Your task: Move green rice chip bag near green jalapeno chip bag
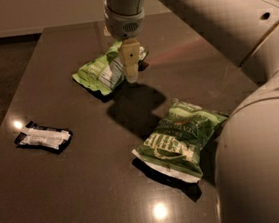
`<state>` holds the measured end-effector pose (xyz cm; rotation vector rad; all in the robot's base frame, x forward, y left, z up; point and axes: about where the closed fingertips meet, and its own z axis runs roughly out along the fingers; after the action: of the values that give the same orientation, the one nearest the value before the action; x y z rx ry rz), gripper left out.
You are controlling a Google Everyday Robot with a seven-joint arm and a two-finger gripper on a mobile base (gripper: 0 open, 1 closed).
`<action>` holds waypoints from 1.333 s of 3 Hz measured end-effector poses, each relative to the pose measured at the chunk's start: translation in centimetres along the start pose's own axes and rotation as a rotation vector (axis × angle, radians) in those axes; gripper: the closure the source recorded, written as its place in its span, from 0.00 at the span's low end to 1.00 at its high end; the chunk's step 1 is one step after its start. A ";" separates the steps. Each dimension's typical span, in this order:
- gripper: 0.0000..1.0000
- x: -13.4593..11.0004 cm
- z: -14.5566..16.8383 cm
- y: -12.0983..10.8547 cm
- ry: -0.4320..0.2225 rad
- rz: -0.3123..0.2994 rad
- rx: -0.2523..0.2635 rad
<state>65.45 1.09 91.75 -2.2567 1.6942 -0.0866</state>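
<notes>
Jaws edge-on, one pale column; gap impossible to tell. Gripper [132, 77] pointing down over right end of green rice chip bag [100, 73], contact unclear. Bag flat on far middle of bench [78, 191], long axis near-left to far-right, label panel up. Well apart, nearer and right: green jalapeno chip bag [180, 139]. Dark packet [44, 137] at left.
</notes>
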 end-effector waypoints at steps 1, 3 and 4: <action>0.00 -0.9 2.4 -0.8 0.019 -0.041 -0.031; 0.00 -0.4 5.6 -2.7 0.110 -0.067 -0.073; 0.18 0.6 6.4 -3.3 0.164 -0.063 -0.093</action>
<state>70.16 2.66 86.55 -2.4310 1.7413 -0.2164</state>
